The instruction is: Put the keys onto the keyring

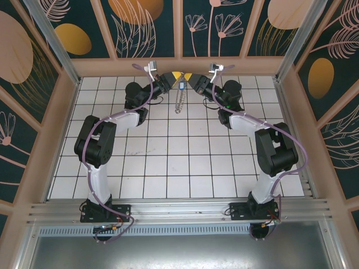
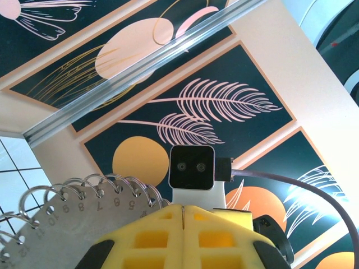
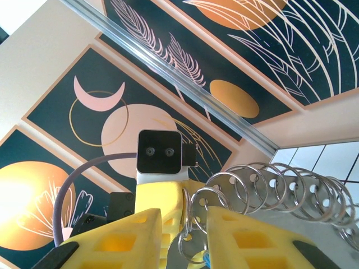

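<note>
From above and behind the arm bases (image 1: 106, 212), we look down and forward across the tiled table (image 1: 168, 162) to the far wall (image 1: 140, 22). From each wrist we look upward, close along the left gripper (image 2: 183, 207) or the right gripper (image 3: 185, 216), at painted panels (image 2: 224, 106). They face each other: we see the right wrist camera (image 2: 192, 167) from the left, the left wrist camera (image 3: 160, 151) from the right, and one ringed plate (image 2: 73, 230) (image 3: 331, 224) in both.
</note>
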Motion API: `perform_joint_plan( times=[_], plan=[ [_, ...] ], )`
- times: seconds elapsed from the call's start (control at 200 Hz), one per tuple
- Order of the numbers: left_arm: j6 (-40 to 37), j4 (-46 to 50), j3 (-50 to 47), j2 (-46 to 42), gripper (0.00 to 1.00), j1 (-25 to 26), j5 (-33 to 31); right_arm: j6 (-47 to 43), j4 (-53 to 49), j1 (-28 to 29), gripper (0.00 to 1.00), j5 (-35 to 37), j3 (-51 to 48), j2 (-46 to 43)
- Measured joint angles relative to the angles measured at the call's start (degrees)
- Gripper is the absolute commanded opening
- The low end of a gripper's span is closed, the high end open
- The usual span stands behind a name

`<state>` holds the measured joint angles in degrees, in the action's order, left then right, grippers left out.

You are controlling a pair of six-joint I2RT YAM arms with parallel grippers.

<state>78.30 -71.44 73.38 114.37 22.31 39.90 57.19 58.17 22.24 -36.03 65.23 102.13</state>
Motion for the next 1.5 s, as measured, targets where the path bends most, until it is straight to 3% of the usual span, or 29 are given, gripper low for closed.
perform_joint_plan(
  times=[0.791,0.881,1.016,1.126,1.241,1.501],
  plan=[
    [0.00,-1.20,0.00,0.00,0.00,0.00,-0.17,-0.39,-0.11,1.11,0.26,-0.02,2.27,1.31],
    [0.02,-1.20,0.00,0.00,0.00,0.00,-0.20,-0.66,-0.09,1.11,0.19,-0.02,2.27,1.62],
    [-0.02,-1.09,-0.02,0.00,0.00,-0.02,-0.33,-1.29,-0.13,1.11,0.00,-0.15,2.43,2.05],
    [-0.04,-1.22,-0.02,0.00,0.00,-0.07,-0.63,-1.44,-1.11,1.09,0.00,-0.57,3.23,2.08],
    [-0.94,-0.68,0.04,0.00,0.20,-0.13,-0.33,-2.56,-2.73,0.70,0.00,-1.81,3.98,2.08],
    [-13.84,13.05,1.81,-3.43,0.29,-1.22,3.34,-12.07,-14.43,-3.50,0.00,-9.44,8.09,2.08]
  ],
)
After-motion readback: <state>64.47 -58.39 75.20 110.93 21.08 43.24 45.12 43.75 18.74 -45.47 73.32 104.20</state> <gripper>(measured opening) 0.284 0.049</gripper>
